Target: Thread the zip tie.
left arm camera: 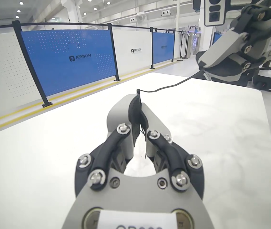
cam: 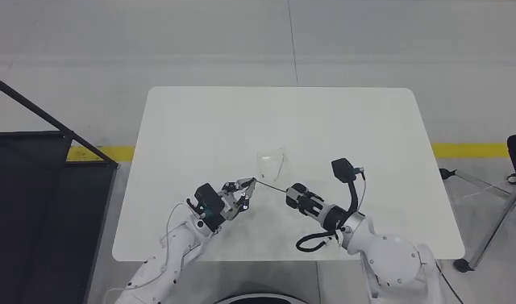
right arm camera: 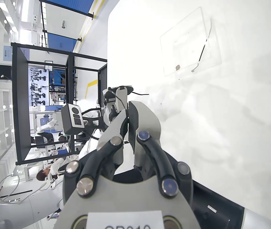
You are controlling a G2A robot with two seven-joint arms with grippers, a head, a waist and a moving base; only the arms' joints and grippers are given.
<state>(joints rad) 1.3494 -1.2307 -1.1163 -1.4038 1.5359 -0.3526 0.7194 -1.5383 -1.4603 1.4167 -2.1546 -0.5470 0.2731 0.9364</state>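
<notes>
A thin black zip tie spans the gap between my two grippers over the front middle of the white table. My left gripper is shut on the end with the small square head, which pokes out past its fingertips. From there the strap curves across to my right gripper, which is shut on the other end. In the right wrist view my right gripper has its fingers pressed together, with the left gripper just beyond it.
A clear flat plastic tray lies on the table just behind the grippers. It holds another black zip tie and a small brown speck. Black railing and blue panels stand beyond the table's far edge.
</notes>
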